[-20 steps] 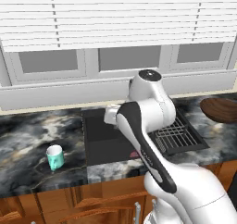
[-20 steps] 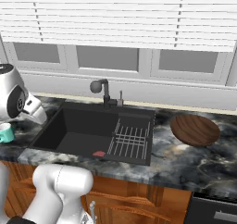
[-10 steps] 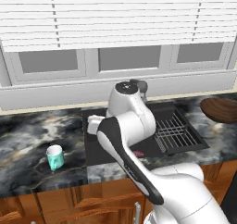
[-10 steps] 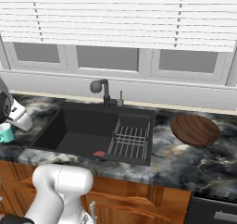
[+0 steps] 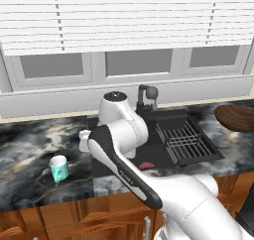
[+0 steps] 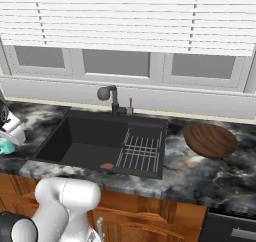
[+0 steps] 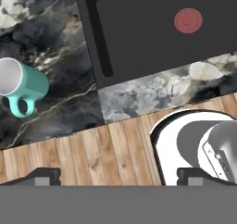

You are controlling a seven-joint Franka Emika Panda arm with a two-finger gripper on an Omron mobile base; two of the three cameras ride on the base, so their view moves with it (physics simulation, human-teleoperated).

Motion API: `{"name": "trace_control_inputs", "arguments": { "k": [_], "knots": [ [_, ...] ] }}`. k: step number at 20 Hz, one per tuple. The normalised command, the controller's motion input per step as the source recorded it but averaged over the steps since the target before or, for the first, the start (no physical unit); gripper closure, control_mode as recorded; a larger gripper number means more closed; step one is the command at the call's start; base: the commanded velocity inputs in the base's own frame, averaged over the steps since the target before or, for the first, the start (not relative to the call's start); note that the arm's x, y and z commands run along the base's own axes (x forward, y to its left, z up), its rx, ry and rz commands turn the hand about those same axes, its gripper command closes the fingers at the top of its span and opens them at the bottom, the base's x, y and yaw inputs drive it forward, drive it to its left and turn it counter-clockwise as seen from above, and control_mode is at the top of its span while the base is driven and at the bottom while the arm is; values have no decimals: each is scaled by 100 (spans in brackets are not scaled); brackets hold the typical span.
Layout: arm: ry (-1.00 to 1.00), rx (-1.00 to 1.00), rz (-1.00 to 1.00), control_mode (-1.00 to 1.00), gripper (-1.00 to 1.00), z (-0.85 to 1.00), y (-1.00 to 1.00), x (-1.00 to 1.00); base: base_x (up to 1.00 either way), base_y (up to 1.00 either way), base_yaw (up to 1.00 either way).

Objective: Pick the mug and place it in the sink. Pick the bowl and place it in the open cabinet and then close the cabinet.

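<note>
The teal mug [image 5: 59, 168] with its white inside stands upright on the dark marble counter, left of the black sink [image 5: 159, 147]. In the hand view the mug [image 7: 23, 86] is at the left, handle toward the counter's front edge, and the sink [image 7: 152, 38] is at the upper right. My gripper [image 7: 120, 177] is open, empty, and hangs above the counter's front edge, to the sink side of the mug and clear of it. The mug [image 6: 6, 147] peeks in at the left edge of the right base view. The brown wooden bowl [image 6: 210, 140] rests on the counter right of the sink. The open cabinet is out of view.
A dark faucet [image 6: 111, 97] rises behind the sink and a silver-grey wire rack [image 6: 142, 153] fills its right side. A small red disc [image 6: 106, 166] lies on the basin floor. My arm's elbow looms over the sink's left half [image 5: 119, 125]. Window blinds hang behind the counter.
The arm has swung left, from over the sink to the counter beside the mug. The gripper has stayed open. Mug and bowl have not moved.
</note>
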Motion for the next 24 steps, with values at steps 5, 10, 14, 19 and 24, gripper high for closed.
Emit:
{"name": "trace_control_inputs", "arguments": {
  "k": [5,10,14,19,24],
  "knots": [
    [13,0,0,-100,-100,-24,48,0,0,0,0],
    [2,0,0,-100,-100,-31,44,0,0,0,0],
    [0,0,0,-100,-100,-23,31,0,0,0,0],
    [0,0,0,-100,-100,-20,25,0,0,0,0],
    [0,0,0,-100,-100,-13,21,0,0,0,0]
  ]
}}
